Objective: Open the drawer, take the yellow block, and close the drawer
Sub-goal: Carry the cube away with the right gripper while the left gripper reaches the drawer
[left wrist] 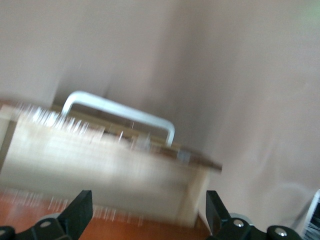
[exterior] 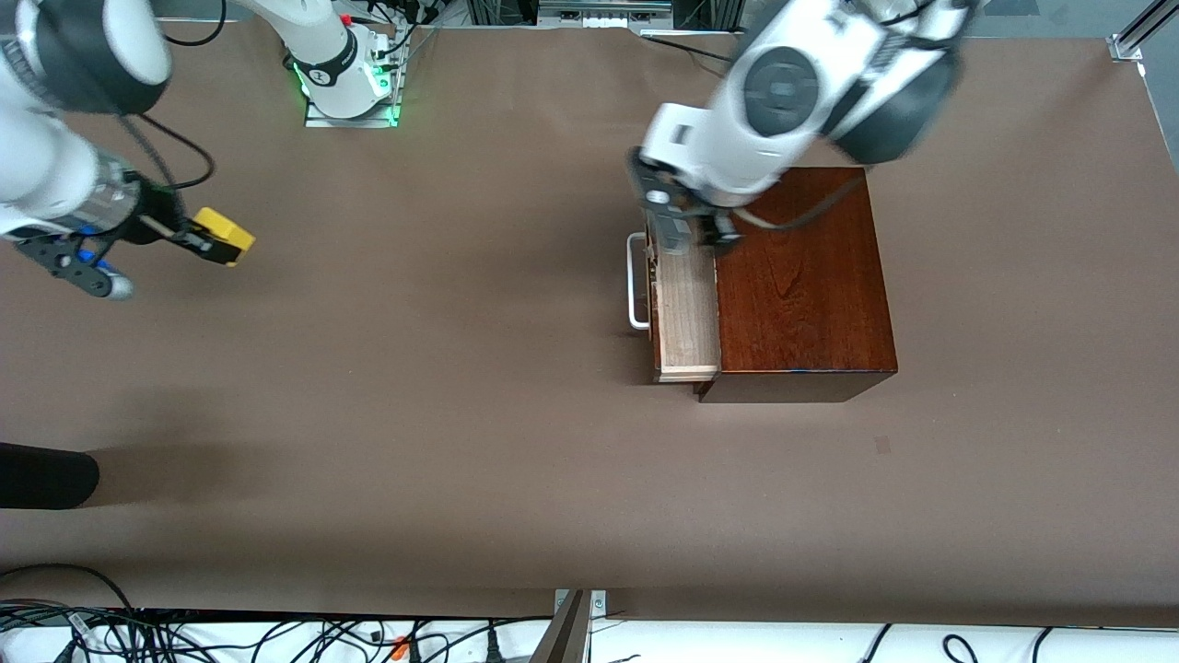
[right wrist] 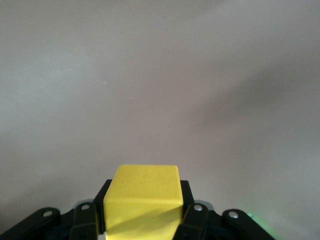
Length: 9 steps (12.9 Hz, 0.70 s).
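The dark reddish-brown wooden box (exterior: 803, 285) stands toward the left arm's end of the table. Its drawer (exterior: 686, 318) is partly pulled out, showing a pale wood inside and a white U-shaped handle (exterior: 636, 281). The drawer (left wrist: 105, 165) and handle (left wrist: 120, 110) also show blurred in the left wrist view. My left gripper (exterior: 686, 235) hangs over the drawer's end farther from the front camera, fingers (left wrist: 80, 212) spread wide and empty. My right gripper (exterior: 207, 235) is up over bare table at the right arm's end, shut on the yellow block (exterior: 224, 235), which fills the jaws in the right wrist view (right wrist: 142, 200).
The brown table mat (exterior: 461, 414) spreads wide between the two arms. A dark object (exterior: 46, 474) pokes in at the right arm's end of the table, nearer the front camera. Cables lie along the table's near edge (exterior: 276, 635).
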Motion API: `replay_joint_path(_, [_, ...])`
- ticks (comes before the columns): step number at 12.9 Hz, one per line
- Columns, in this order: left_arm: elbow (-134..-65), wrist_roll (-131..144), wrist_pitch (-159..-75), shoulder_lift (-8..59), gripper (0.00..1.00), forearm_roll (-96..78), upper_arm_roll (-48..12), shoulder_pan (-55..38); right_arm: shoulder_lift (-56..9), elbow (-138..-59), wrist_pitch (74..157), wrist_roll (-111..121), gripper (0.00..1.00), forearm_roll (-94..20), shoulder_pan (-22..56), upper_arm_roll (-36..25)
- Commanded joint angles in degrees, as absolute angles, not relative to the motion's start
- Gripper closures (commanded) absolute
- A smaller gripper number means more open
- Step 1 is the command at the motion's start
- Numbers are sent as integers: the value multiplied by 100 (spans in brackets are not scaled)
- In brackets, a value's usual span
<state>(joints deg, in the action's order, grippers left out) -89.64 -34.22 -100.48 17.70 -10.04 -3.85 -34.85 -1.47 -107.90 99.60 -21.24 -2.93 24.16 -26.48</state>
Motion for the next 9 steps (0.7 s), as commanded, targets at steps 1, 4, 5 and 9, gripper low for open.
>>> replay_joint_path(1, [-8771, -4102, -10798, 2362, 0, -993, -273, -3892, -8, -11643, 10807, -551, 100, -316, 2479, -3276])
replay_joint_path(4, [-8771, -4884, -11538, 2899, 0, -880, -272, -4113, -192, -12601, 12247, 1137, 100, -334, 2461, -3935])
replay_joint_path(5, [-8798, -4991, -11688, 2987, 0, -696, -272, -4157, -402, -12751, 12609, 1534, 100, -351, 2461, -4051])
replay_joint_path(9, [-8842, -5010, -11935, 3251, 0, -256, -272, -4263, -1308, -12814, 13349, 2389, 100, -465, 2057, -4061])
